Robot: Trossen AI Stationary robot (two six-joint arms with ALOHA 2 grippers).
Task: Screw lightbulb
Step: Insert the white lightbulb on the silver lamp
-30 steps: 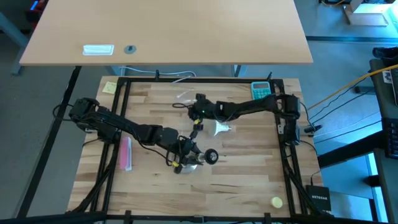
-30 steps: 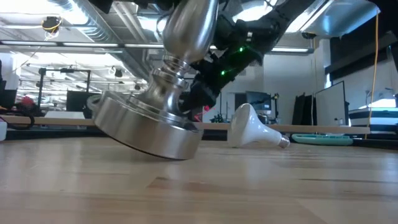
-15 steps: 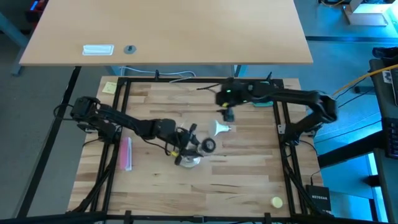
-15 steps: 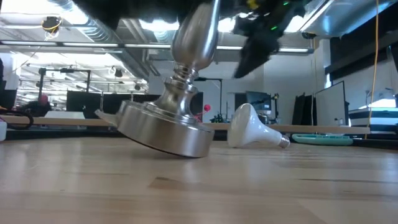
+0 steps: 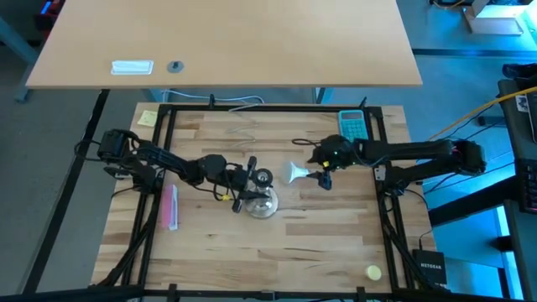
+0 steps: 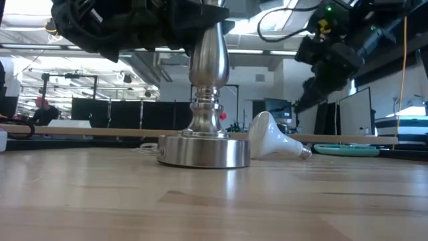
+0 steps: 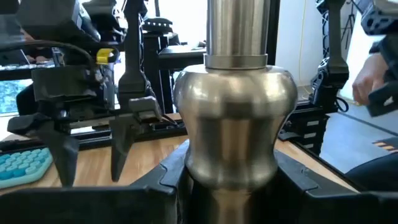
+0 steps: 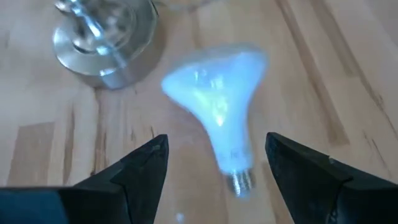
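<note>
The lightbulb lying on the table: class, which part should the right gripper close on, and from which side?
Probably the narrow neck of the lightbulb, from above. It lies on its side, so the open right gripper hovering over it can straddle the taper, leaving the screw base free for the socket stand.

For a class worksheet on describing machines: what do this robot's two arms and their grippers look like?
Both arms are dark, jointed and slim, with black cables along them. The left gripper has a yellow marking beside it. The right gripper has two dark, wedge-shaped fingers, and the low view shows green and yellow lights on that arm.
</note>
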